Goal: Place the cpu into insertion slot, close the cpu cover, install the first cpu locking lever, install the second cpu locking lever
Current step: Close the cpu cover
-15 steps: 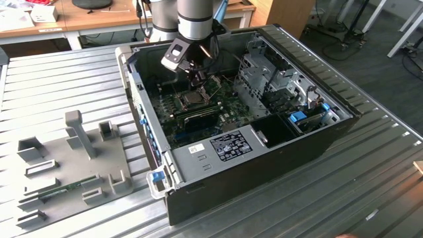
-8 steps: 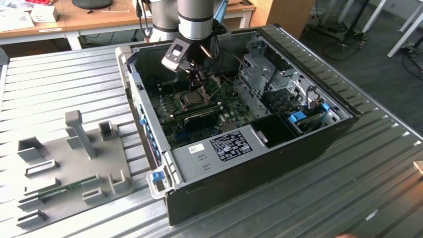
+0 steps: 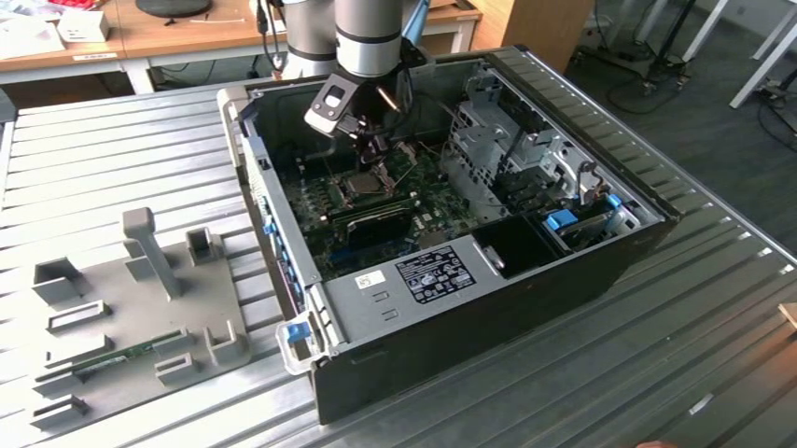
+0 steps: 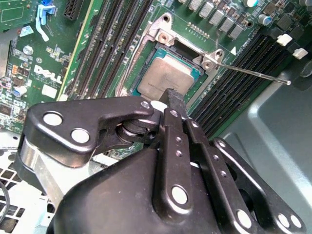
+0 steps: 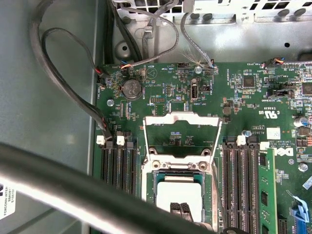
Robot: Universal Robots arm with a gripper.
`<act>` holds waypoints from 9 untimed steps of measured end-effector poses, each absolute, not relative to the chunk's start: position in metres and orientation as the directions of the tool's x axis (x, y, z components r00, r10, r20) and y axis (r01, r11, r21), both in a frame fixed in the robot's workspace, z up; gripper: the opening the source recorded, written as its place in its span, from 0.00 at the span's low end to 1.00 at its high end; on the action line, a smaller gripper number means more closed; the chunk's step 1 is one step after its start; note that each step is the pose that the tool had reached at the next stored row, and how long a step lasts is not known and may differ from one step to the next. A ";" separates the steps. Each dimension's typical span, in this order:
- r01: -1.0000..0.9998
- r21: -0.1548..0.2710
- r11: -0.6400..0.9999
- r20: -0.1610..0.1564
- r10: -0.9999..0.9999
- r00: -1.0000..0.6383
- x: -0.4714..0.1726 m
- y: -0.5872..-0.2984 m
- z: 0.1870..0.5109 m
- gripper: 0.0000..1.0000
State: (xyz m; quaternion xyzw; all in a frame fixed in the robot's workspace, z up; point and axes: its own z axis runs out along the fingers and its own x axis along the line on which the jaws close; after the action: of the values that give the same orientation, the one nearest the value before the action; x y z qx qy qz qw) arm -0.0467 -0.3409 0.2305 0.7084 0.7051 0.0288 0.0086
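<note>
Our hand (image 4: 173, 96), pressed together and holding nothing, sits low over the cpu (image 4: 165, 75) — perhaps just touching its top. The cpu lies in the insertion slot (image 4: 162, 35) (the cpu cover (image 5: 183, 118) is flipped open) — a sideways nudge could skew it, so the cover would clamp it crooked.

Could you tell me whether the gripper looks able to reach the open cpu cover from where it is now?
Probably yes: the cpu cover is swung open right beside the cpu, the gripper is down at the cpu, and nothing stands between gripper and cover in the first wrist view.
</note>
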 end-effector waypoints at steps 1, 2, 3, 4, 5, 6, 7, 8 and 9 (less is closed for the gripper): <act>0.999 0.053 -0.005 0.029 1.000 0.004 -0.047 -0.341 0.231 0.10; 0.999 0.053 -0.005 0.029 1.000 0.004 -0.047 -0.341 0.231 0.10; 0.999 0.053 -0.005 0.029 1.000 0.004 -0.047 -0.341 0.230 0.10; 0.999 0.053 -0.005 0.029 1.000 0.004 -0.047 -0.341 0.230 0.10; 0.999 0.053 -0.005 0.029 1.000 0.004 -0.047 -0.341 0.230 0.10; 0.999 0.053 -0.005 0.029 1.000 0.004 -0.047 -0.341 0.231 0.10; 0.999 0.053 -0.005 0.029 1.000 0.004 -0.047 -0.341 0.231 0.10; 0.999 0.053 -0.005 0.029 1.000 0.004 -0.047 -0.341 0.232 0.10; 0.999 0.053 -0.005 0.029 1.000 0.004 -0.047 -0.341 0.233 0.10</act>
State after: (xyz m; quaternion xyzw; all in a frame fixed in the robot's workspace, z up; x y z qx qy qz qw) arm -0.0467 -0.3409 0.2333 0.7085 0.7051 0.0287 0.0086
